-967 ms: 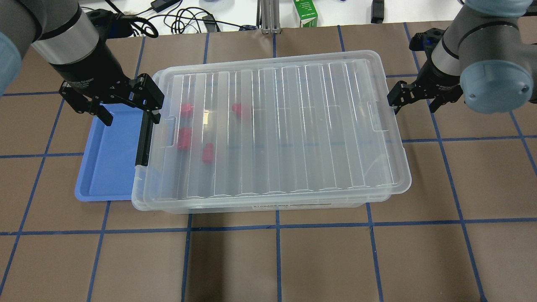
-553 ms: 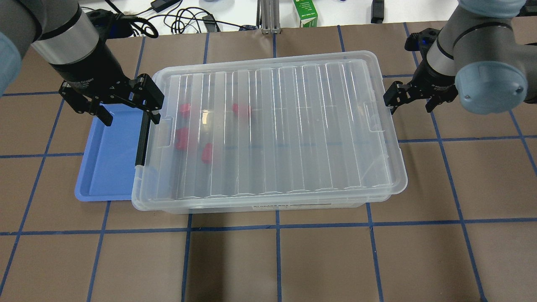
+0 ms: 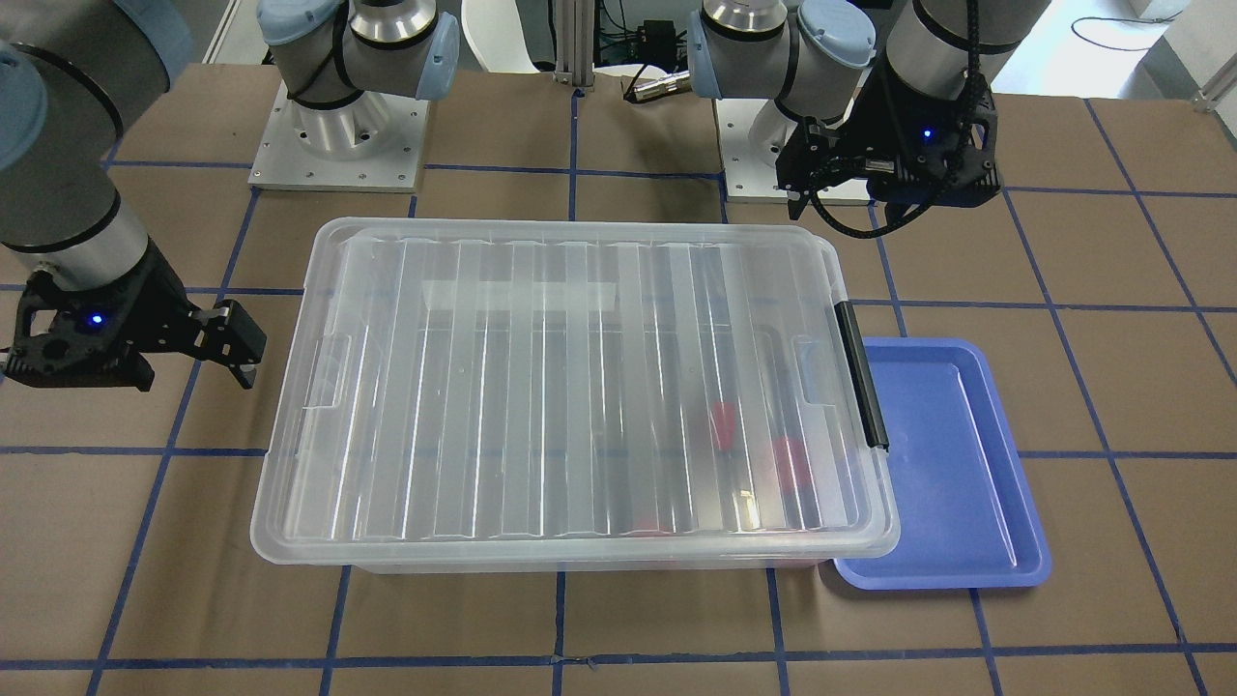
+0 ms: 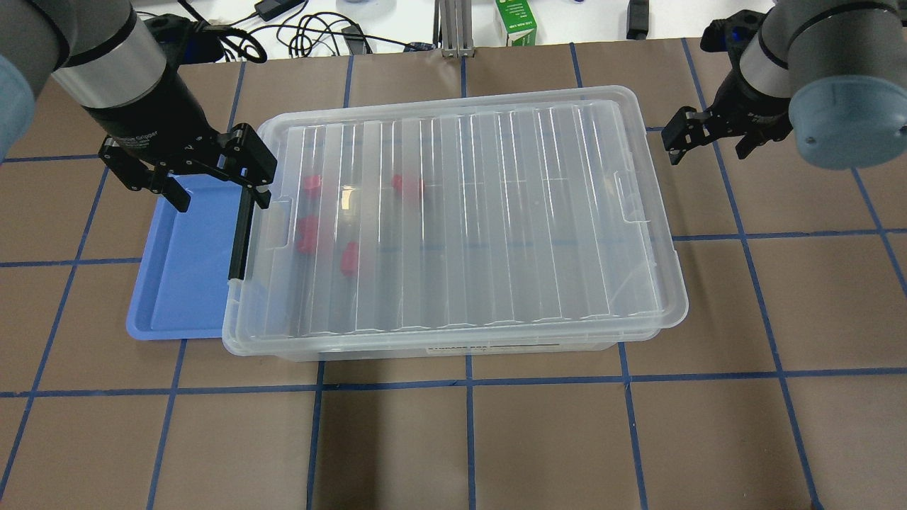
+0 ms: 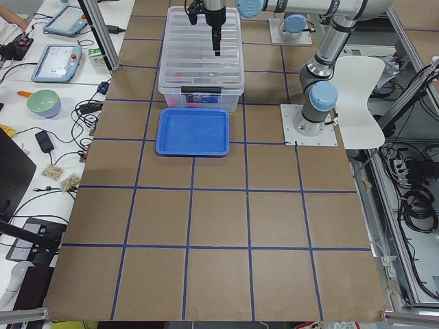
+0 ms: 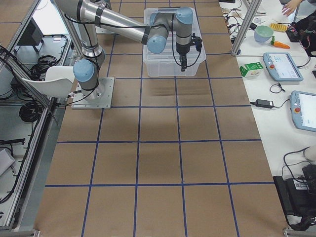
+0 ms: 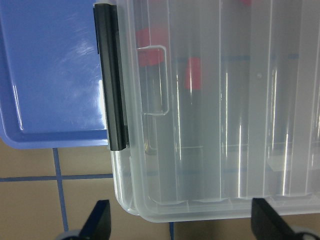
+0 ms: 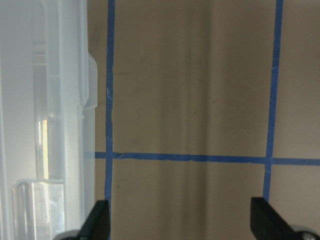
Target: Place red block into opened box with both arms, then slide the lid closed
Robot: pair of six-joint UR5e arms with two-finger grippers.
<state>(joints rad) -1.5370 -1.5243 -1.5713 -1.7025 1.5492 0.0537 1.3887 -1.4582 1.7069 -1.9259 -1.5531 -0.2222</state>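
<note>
- Box [image 4: 453, 350]: clear storage bin, sitting on the brown gridded table [image 4: 468, 439]. Its black latch bar [image 4: 241, 234] is facing the blue tray [image 4: 177, 283], which is lying just beside that short end.
- Lid [image 4: 496, 212]: ribbed clear sheet, lying flat on the box and covering its whole opening.
- Red block [image 4: 349, 258]: lying inside the box under the lid, near the latch end, with three other red pieces close by.
- Left gripper [image 4: 221, 202]: hovering over the latch-end corner, fingers spread wide, holding nothing.
- Right gripper [image 4: 708, 152]: hanging off the opposite short end, apart from the box, fingers spread wide, holding nothing.
</note>
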